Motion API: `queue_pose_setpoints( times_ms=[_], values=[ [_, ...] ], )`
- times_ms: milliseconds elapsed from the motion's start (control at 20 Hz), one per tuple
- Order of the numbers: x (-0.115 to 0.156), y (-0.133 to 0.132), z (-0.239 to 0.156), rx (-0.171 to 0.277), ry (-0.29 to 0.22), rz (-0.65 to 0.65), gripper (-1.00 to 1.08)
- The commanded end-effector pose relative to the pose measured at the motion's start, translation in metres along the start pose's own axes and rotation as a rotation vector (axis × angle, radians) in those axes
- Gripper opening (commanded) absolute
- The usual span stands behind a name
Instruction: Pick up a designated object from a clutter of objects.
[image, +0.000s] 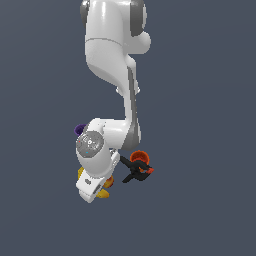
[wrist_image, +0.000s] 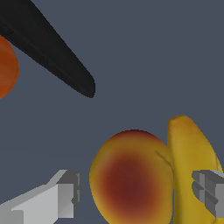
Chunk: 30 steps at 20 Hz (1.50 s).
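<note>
Fruit first: we count one peach (wrist_image: 131, 179), round and orange-yellow with a dark red blush, and one yellow banana (wrist_image: 192, 170) lying just beside it, the two seemingly touching along their sides in the wrist view. We also count one black-and-orange clamp (image: 136, 170), whose long black handle (wrist_image: 52, 52) crosses the wrist view, and one orange-red cup (image: 140, 156) at the clamp's far side. One purple cup (image: 78, 129) peeks out at the exterior view's left of the arm. Everything lies on the plain grey-blue bench (image: 200, 200).

The single white arm (image: 112, 45) comes down from the top of the exterior view, bends at its elbow and points its wrist downward over the clutter, hiding most of the fruit; only small yellow patches (image: 103, 193) show around the hand there, and we cannot tell which fruit they belong to.

In the wrist view the claw (wrist_image: 140, 192) stands wide open, holding nothing. One grey fingertip (wrist_image: 68, 192) sits apart from the peach on one side, and the other fingertip (wrist_image: 210, 192) lies in front of the banana on the other side, so that the peach sits between the two fingers with the banana partly inside the gap as well. We cannot tell whether either finger touches anything.
</note>
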<state>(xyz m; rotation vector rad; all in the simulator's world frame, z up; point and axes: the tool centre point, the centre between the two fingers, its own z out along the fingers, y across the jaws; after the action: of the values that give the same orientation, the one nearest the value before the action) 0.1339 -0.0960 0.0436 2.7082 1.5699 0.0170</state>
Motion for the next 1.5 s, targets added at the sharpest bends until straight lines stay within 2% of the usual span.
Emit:
queue_pose_setpoints(
  times_ms=[0,450,500,850,1150,1450],
  values=[
    [0.001,-0.006,0.01,0.015,-0.004,-0.004,-1.0],
    [0.001,-0.006,0.01,0.015,-0.004,-0.004,-1.0],
    [0.003,-0.001,0.001,0.002,0.001,-0.004,-1.0],
    [0.008,-0.006,-0.013,0.003,0.001,-0.004,-1.0],
    [0.023,-0.016,-0.048,0.004,0.0,-0.004,-1.0],
    [0.048,-0.034,-0.105,0.005,-0.001,-0.004,-1.0]
  ],
)
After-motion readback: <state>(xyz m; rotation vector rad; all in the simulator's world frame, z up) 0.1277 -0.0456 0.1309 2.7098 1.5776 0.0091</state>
